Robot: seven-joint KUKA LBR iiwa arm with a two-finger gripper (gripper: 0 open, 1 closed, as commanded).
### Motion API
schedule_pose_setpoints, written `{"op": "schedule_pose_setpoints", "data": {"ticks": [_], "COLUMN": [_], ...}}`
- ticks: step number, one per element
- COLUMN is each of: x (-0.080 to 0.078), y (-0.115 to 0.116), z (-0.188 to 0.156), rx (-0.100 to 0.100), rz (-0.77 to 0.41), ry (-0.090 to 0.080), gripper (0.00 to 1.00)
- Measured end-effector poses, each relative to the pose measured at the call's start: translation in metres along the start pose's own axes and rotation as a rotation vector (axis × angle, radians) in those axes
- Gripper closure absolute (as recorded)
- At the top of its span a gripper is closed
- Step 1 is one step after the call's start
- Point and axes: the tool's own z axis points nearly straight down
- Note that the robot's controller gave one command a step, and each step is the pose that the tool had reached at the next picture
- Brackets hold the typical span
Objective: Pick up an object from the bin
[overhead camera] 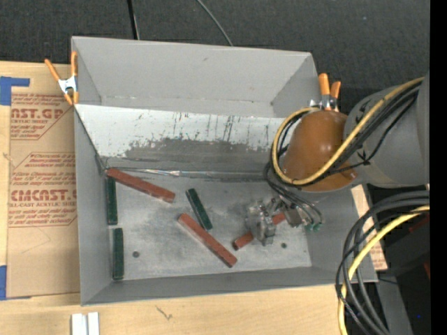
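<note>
My gripper [264, 230] is low in the bin's right part, its fingers down at the floor. A short red-brown stick [244, 241] lies right under it, one end poking out to the lower left and another bit showing to the right of the fingers. The fingers stand around this stick, close to it. A longer red-brown bar [207, 239] lies diagonally just left of that. A short dark green stick [198, 209] rests above the bar.
Another red-brown bar [140, 185] lies at the upper left of the floor. Two dark green sticks [111, 202] [118, 253] lie along the left wall. The arm's orange dome and cables hang over the right wall.
</note>
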Motion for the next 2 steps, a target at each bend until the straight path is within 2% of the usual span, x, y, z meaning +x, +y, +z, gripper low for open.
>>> {"op": "schedule_pose_setpoints", "data": {"ticks": [1,2], "x": [-0.0009,-0.0008], "y": [-0.0002,-0.0002], "z": [0.0012,0.0013], "rx": [0.002,0.002], "rz": [0.0,0.001], "ry": [-0.007,-0.007], "gripper": [0.0,0.0]}}
